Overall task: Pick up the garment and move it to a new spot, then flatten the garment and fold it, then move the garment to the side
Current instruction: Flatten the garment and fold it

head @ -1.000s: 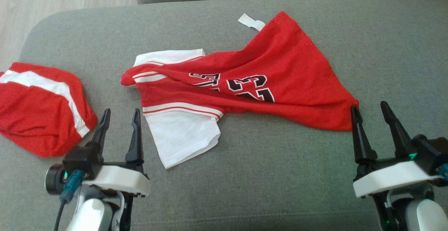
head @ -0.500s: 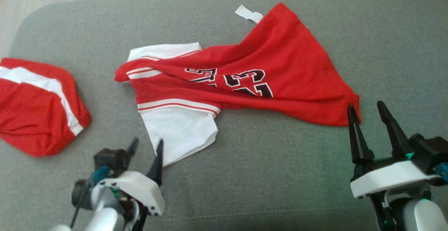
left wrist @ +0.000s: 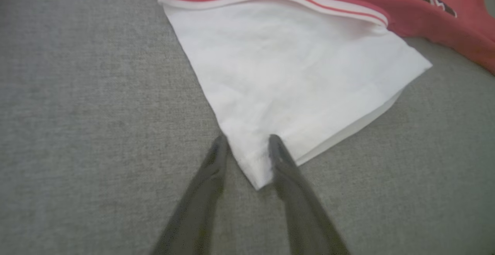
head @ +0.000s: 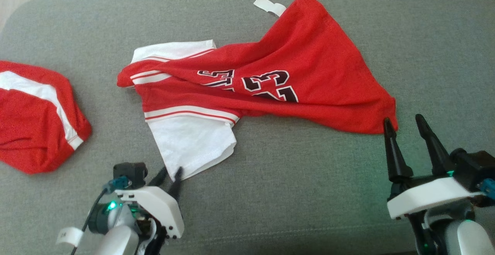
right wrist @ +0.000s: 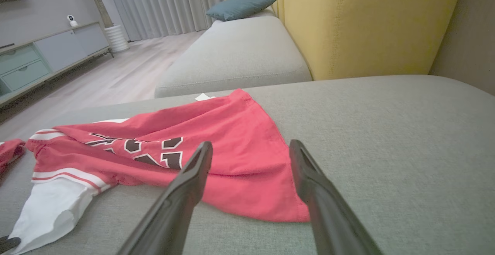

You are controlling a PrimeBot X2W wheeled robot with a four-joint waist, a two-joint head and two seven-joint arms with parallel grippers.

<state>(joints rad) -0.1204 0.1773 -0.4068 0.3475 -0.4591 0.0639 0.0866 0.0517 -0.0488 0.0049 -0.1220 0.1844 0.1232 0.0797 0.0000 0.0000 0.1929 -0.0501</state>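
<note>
garment (head: 309,73) | red jersey, white sleeves, black 23 | rumpled and twisted — unfolded | middle of grey cushion (head: 309,193), hem spread toward right edge, 1 white sleeve toward front edge, white tag toward far edge

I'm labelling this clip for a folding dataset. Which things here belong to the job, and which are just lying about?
Job: red jersey; left gripper at its white sleeve; right gripper beside it.
Lying about: second red garment; blue pillow; yellow backrest.
</note>
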